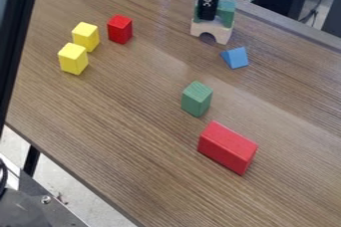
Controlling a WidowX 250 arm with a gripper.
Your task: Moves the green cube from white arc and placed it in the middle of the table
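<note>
The black gripper (pixel 207 17) is observed at the white arch (pixel 222 33) near the wood-grain table's (pixel 120 121) far edge, partly covering the green cube (pixel 227 11) set on that arch; whether it is opened or closed cannot be determined. A blue triangular prism (pixel 236 57) is noted just beside the arch, and a second green block (pixel 197 99) is found nearer the camera, between the prism and a long red block (pixel 228 147).

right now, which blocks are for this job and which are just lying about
For the job:
- green cube on the arch
- white arch
- gripper
- table

Lying about:
- two yellow blocks
- small red block
- large red block
- blue wedge
- nearer green block
</note>
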